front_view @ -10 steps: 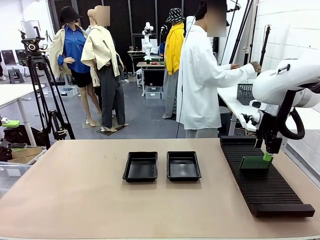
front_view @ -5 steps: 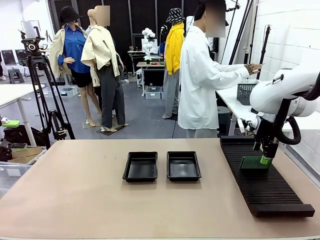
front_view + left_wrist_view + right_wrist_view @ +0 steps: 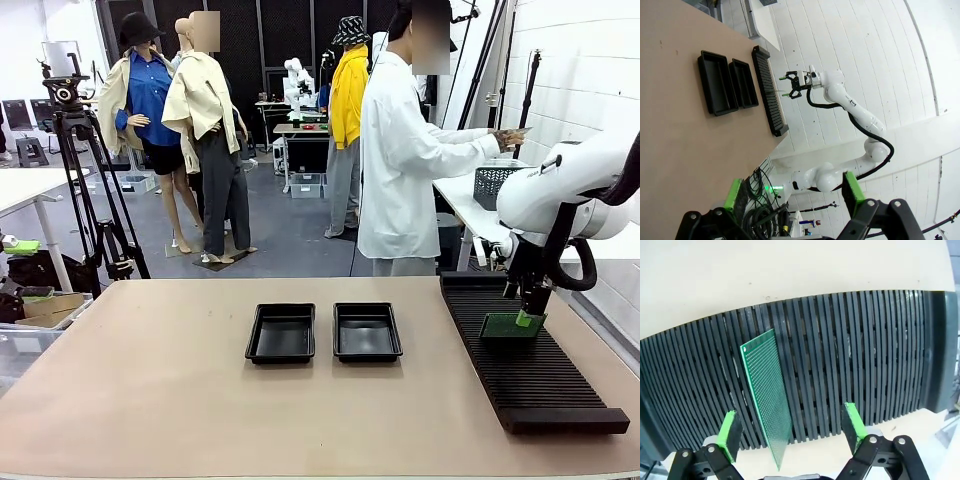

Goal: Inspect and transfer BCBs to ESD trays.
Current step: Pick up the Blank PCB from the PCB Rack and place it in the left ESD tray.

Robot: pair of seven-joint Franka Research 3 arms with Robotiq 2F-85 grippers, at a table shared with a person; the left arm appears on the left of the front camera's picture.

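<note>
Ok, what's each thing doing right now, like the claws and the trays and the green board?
Green board: standing on edge in the rack, not gripped.
Rack: one board slotted in it.
Left tray: empty.
Right tray: empty.
Left claw: open, holding nothing.
Right claw: open, pads either side of the board.

Right arm (image 3: 575, 190) runs off the right edge in the front view. Rack (image 3: 890, 355) left end is cut off in the right wrist view. Which slot holds the BCB (image 3: 511, 326) is too small to tell.
</note>
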